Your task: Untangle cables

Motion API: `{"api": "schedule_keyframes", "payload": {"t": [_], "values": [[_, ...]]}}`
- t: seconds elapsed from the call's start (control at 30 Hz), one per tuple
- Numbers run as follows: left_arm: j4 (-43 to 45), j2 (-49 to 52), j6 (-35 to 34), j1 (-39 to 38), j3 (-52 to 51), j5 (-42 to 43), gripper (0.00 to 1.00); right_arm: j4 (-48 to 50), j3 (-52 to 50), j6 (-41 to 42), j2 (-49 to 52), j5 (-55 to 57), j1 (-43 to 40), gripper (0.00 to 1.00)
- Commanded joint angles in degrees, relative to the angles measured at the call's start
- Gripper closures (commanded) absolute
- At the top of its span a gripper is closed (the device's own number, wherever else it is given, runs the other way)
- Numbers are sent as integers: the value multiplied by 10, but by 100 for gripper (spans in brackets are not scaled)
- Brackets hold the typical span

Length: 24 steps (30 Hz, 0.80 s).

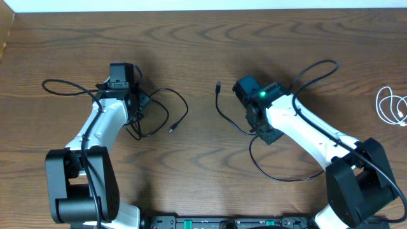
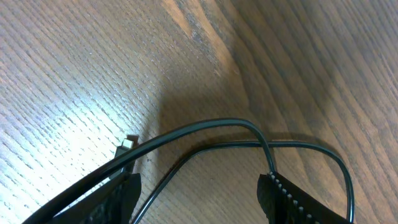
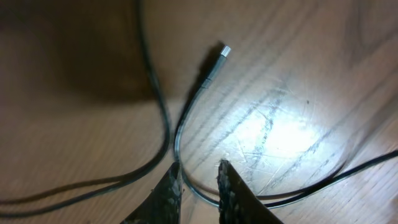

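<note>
Between the fingers of the right end effector point(image 3: 198, 180) runs the black cable point(image 3: 180, 121). The fingers stand nearly together with a narrow gap left, so the cable looks framed rather than pinched. Just beyond them the cable rises to its plug point(image 3: 224, 52), which lies free on the surface point(image 1: 210, 38). A second dark strand curves beside it, and I cannot tell whether it is the same cable.

The left end effector point(image 2: 199, 186) has its fingers wide apart and grips nothing. Black cable arcs across the gap and crosses over itself at one crossing point(image 2: 264, 144), with a small plug tip point(image 2: 127, 144) beside the left finger. From overhead this part lies in loose loops by the left arm, so it is still to be drawn straight. Whether the two black stretches join under the arms is hidden.

Farthest off, at the right edge of the surface, the white cable point(image 1: 389, 105) sits coiled, well apart from the black. By my reading the two are already separated, and what remains is opening the black loops.
</note>
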Motion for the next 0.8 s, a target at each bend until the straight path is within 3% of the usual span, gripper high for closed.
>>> {"api": "schedule_keyframes", "payload": {"t": [0.0, 0.17, 0.77], "values": [[-2, -2, -3, 0, 5, -3, 35, 24, -33, 66, 3, -21, -1, 85], [-2, -2, -3, 0, 5, -3, 35, 87, -67, 65, 3, -42, -1, 73], [-2, -2, -3, 0, 5, -3, 35, 248, -160, 65, 3, -35, -1, 71]]}}
